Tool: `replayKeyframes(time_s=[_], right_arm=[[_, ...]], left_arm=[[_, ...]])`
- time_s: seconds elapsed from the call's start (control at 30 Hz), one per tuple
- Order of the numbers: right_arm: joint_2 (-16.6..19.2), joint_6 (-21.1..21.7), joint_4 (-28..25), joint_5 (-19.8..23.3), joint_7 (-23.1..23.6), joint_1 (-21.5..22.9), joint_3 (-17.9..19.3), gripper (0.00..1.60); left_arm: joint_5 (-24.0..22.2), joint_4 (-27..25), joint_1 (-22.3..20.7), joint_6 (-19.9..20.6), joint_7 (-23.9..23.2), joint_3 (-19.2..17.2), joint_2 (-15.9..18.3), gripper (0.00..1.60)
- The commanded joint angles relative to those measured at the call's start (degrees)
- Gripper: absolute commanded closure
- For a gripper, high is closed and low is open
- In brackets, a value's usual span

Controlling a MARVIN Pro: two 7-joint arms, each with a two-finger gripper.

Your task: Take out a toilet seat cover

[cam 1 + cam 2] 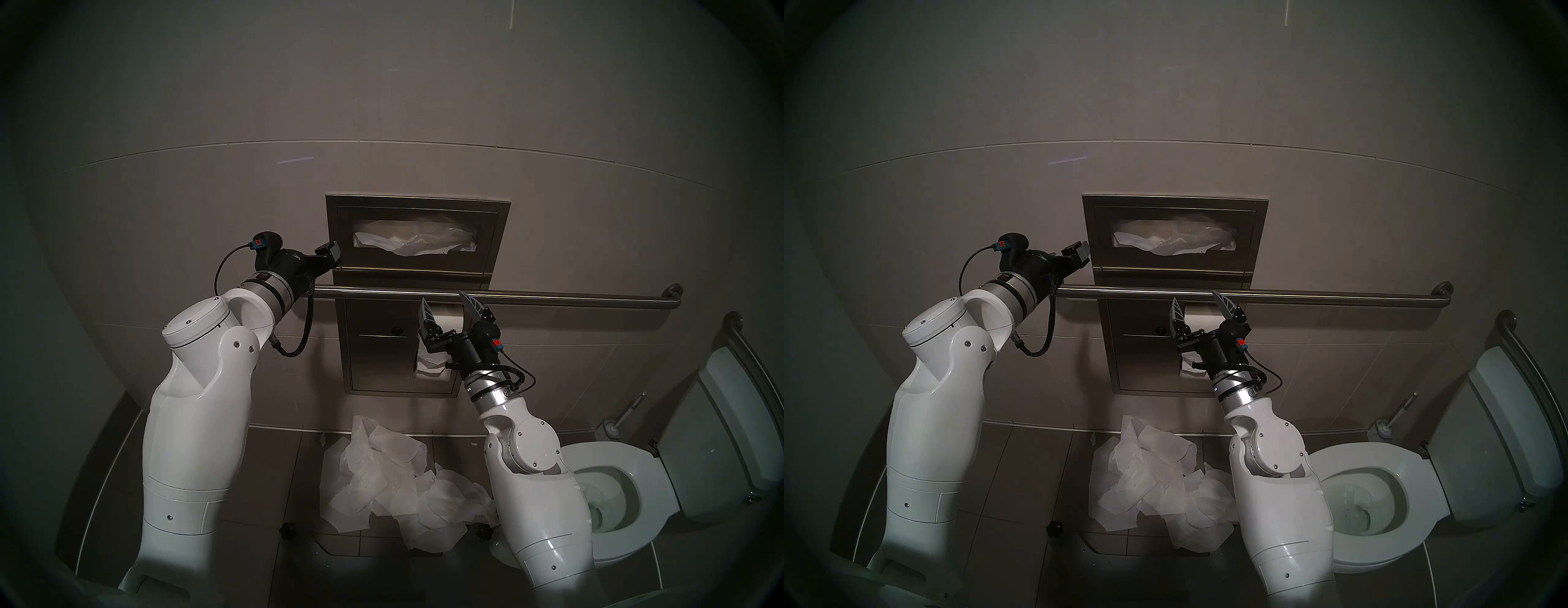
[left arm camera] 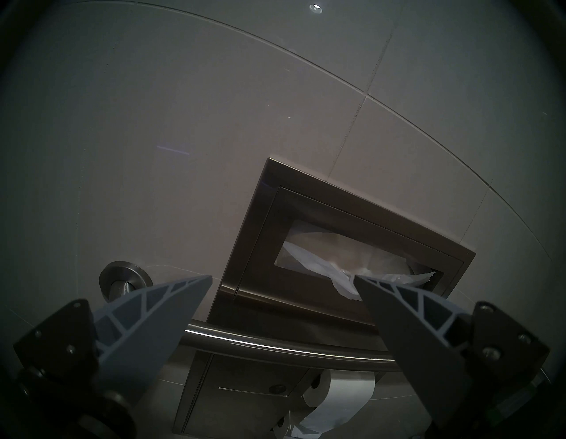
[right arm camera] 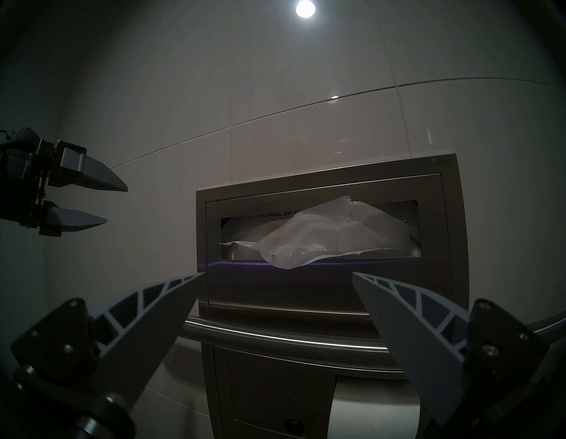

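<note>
Right gripper [image 1: 449, 308]: fingers spread wide, empty, raised just below the grab bar [image 1: 551, 299] and aimed at the dispenser [image 1: 494, 237]. Left gripper [image 3: 92, 199]: fingers apart, empty, beside the dispenser's left edge. The seat cover [image 3: 321, 236] sits in the dispenser slot — a crumpled edge hangs over the lower lip. Judged progress: approach only; grasp and pull-out remain. A heap of sheets [image 1: 394, 479] lies on the floor below.

And there it is on the card inside the wall dispenser [image 3: 324, 181], above the paper: "FIRST PULL UP", the rest hidden. A lower line of print there is too small to read.
</note>
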Motion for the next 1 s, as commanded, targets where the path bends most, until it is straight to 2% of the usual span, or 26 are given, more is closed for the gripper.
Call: replayKeyframes(time_s=[0.0, 0.1, 0.13, 0.3, 0.47, 0.57, 0.77, 0.97], right_arm=[[0.0, -0.2, -1.8, 0.0, 0.0, 0.9, 0.0, 0.0], [0.0, -0.2, -1.8, 0.0, 0.0, 0.9, 0.0, 0.0], [1.6, -1.2, -1.6, -2.6, 0.3, 1.4, -0.1, 0.0], [5.0, -2.8, -2.1, -6.2, 1.3, 3.0, 1.2, 0.0], [9.5, -4.5, -3.0, -9.7, 6.1, 4.5, 1.3, 0.0], [10.7, -5.3, -2.9, -11.2, 8.3, 5.6, 1.8, 0.0], [14.1, -7.8, -1.3, -12.5, 12.6, 9.4, 2.2, 0.0], [15.6, -9.4, -0.4, -10.9, 14.8, 12.0, 4.7, 0.0]], left_arm=[[0.1, -1.6, -1.3, -0.4, -0.1, 0.0, 0.0, 0.0], [0.1, -1.6, -1.3, -0.4, -0.1, 0.0, 0.0, 0.0], [0.1, -1.6, -1.3, -0.4, -0.1, 0.0, 0.0, 0.0], [0.0, -1.5, -1.3, -0.4, -0.2, 0.0, 0.0, 0.0], [0.0, -1.4, -1.3, -0.4, -0.2, 0.0, 0.0, 0.0], [0.0, -1.4, -1.3, -0.4, -0.2, 0.0, 0.0, 0.0], [0.0, -1.4, -1.3, -0.4, -0.2, -0.1, 0.0, 0.0], [0.0, -1.4, -1.3, -0.4, -0.2, -0.1, 0.0, 0.0]])
